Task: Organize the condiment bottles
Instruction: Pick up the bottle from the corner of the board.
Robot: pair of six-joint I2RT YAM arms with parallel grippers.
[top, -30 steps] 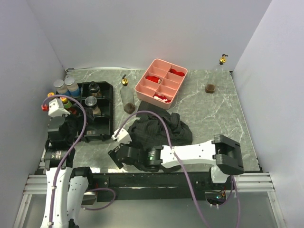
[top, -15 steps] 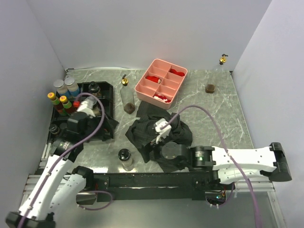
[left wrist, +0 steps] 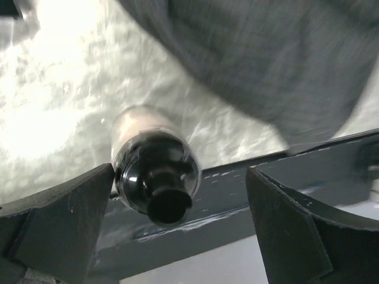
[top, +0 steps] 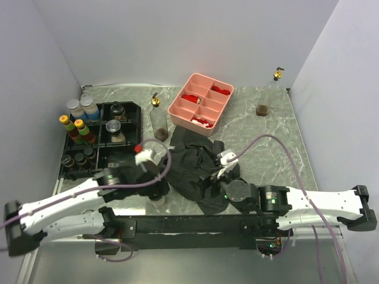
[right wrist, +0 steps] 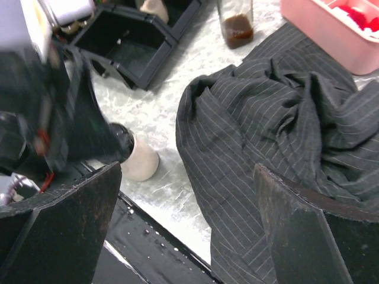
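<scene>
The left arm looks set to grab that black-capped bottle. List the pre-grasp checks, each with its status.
1. The left gripper is open: ok.
2. The black-capped bottle sits between its fingers: ok, though off centre, nearly against one side.
3. That bottle stands upright: ok.
4. The striped cloth is clear of the bottle: ok, a gap shows.
5. The right gripper is out of the way: ok, open over the cloth.
6. The black tray has a free compartment: ok.
</scene>
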